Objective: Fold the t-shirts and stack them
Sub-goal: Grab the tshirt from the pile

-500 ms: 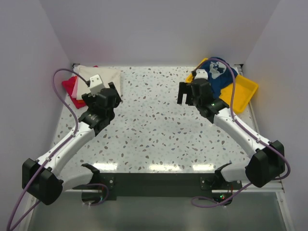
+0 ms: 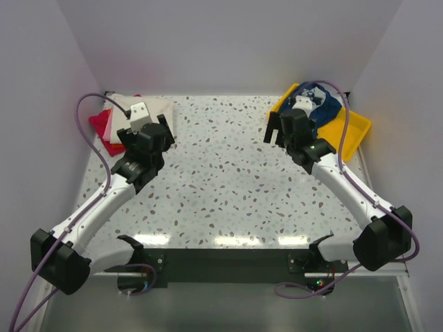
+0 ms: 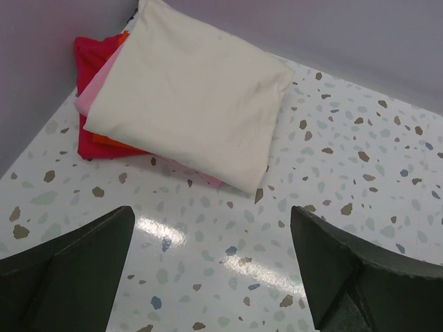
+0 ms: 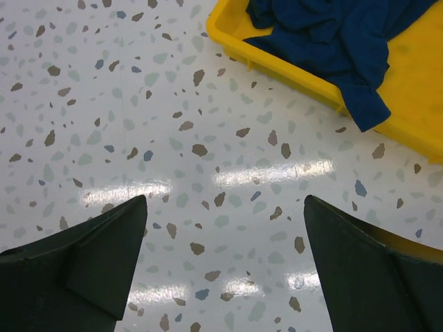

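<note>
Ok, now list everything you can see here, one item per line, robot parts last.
folded t-shirts: one stack of at least three, cream on top, pink and red beneath, far left corner
yellow tray: one, yellow, far right corner
navy t-shirt: one, dark blue, crumpled in the tray
table: one, white speckled
arms: two, white and black, near edge
left end effector: one, black, open, by the stack
right end effector: one, black, open, by the tray

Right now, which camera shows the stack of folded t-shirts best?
Left wrist. It looks down on the stack of folded t-shirts from close up with nothing in the way: cream on top, pink and red edges showing below. Top external shows it small in the far left corner, partly hidden by the left gripper. Right wrist does not show it.
</note>
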{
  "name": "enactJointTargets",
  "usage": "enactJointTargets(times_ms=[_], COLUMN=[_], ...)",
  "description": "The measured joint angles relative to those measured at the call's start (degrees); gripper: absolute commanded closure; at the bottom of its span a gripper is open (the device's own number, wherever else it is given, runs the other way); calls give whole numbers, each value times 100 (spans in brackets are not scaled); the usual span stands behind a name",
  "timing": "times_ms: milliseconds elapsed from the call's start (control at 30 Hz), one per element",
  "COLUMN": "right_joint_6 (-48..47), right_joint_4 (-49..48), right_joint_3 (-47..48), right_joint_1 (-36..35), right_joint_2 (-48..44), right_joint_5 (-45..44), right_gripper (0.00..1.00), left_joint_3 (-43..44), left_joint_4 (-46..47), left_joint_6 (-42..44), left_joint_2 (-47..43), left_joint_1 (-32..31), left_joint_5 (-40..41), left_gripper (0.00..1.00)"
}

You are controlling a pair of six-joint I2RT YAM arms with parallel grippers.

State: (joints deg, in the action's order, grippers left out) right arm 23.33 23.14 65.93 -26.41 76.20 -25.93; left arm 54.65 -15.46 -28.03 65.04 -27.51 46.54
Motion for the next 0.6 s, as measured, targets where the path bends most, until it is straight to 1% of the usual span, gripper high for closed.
enactJointTargets(times_ms=[100,167,267,433,600], right_joint_6=[83,131,59,-83,-162], right_joint_4=[44,55,17,-181,-205], right_joint_3=[162,291,695,1665,2929], right_joint_1=[398,1001,1486,1956,2168], right_joint_2=[-15,4,356,1657,3486], right_joint_5=[85,212,297,321,420], right_gripper=[1,1,1,1,1], left_joint_3=[59,59,120,186,20], left_joint_4=[142,256,295,249,365], left_joint_6=[188,319,313,160,166], left_joint_2=[0,0,37,120,96], left_joint_1=[0,0,0,0,0], left_joint_5=[-170,-330,-579,-1115,-1585], left_gripper=[0,0,0,0,0])
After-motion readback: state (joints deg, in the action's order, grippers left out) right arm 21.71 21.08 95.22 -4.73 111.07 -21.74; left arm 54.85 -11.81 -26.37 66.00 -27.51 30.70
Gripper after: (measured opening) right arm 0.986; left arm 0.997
